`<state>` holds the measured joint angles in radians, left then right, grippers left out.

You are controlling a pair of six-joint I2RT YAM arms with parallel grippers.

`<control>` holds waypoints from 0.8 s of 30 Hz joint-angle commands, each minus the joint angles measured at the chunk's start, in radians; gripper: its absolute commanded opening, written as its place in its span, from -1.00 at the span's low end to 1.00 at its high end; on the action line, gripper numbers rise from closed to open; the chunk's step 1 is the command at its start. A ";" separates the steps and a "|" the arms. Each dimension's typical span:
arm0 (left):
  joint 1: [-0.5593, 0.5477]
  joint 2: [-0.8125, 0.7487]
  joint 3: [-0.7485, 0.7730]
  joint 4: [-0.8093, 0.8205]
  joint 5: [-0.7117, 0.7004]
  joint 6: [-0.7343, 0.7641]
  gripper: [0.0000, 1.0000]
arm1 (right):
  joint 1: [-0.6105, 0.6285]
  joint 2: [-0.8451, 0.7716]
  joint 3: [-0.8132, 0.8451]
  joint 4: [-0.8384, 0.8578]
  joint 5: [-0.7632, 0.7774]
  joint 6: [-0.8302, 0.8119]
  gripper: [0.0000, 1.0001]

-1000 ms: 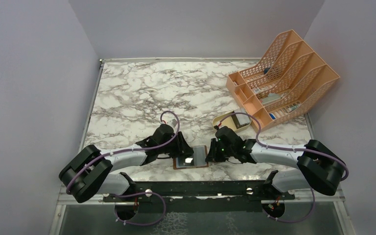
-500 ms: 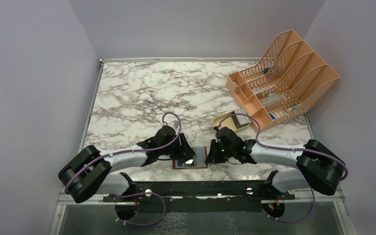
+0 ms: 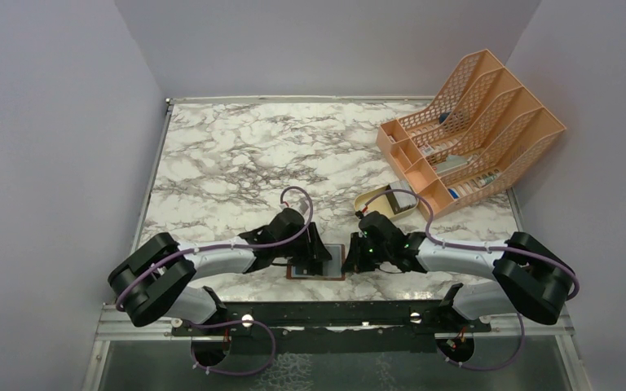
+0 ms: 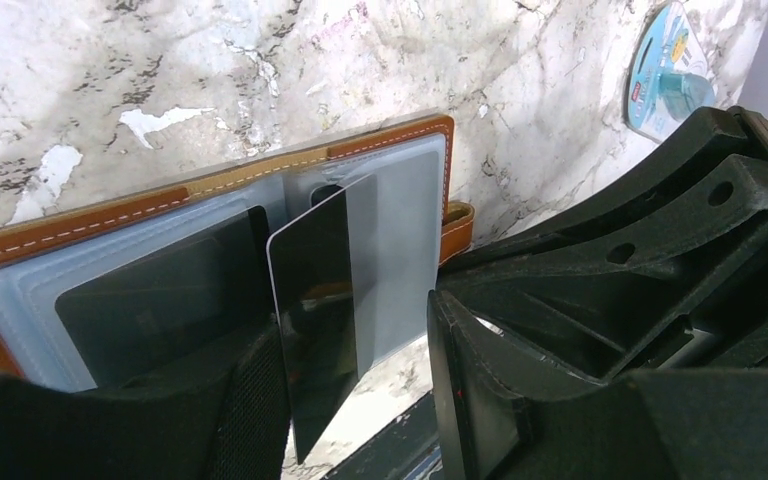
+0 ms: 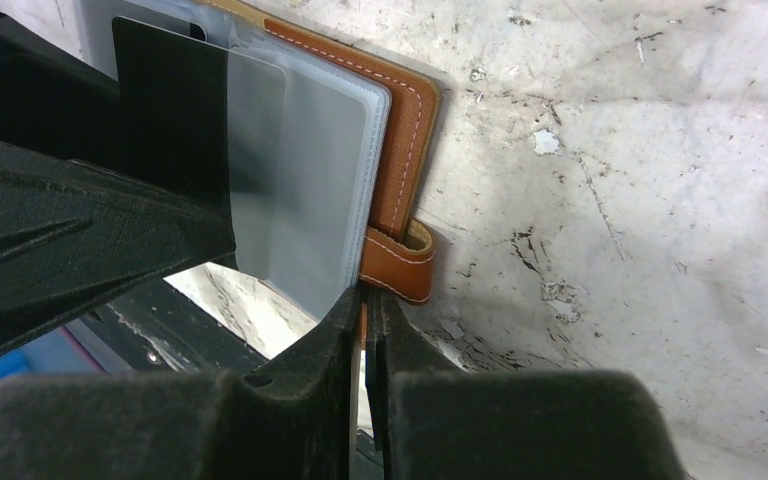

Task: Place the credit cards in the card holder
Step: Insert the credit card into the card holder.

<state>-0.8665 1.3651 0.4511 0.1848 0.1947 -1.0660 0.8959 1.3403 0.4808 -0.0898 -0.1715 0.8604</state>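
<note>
The brown leather card holder (image 3: 316,273) lies open near the table's front edge. In the left wrist view its leather rim (image 4: 90,225) frames clear sleeves, and one dark credit card (image 4: 160,300) sits inside the left sleeve. A second dark credit card (image 4: 315,290) is partly pushed into the right sleeve (image 4: 400,240). My left gripper (image 4: 355,345) is open around it; the card leans on the left finger, apart from the right one. My right gripper (image 5: 363,300) is shut on the holder's right edge beside the strap (image 5: 397,265). That dark card (image 5: 170,110) also shows there.
An orange mesh file rack (image 3: 473,130) stands at the back right, with a tan oval tray (image 3: 387,202) in front of it. A blue-and-clear packet (image 4: 670,75) lies beyond the holder. The black front rail (image 3: 326,314) runs just below the holder.
My left arm has slid to the right, over the card holder, and its jaws have widened a little. The right gripper has stayed on the holder's edge.
</note>
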 commanded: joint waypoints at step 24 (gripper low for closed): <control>-0.010 -0.093 0.095 -0.273 -0.177 0.084 0.16 | 0.009 -0.047 -0.015 -0.032 0.045 0.006 -0.85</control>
<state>-0.8726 1.2850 0.5442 -0.0822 0.0360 -0.9928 0.8978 1.2980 0.4767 -0.1158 -0.1532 0.8600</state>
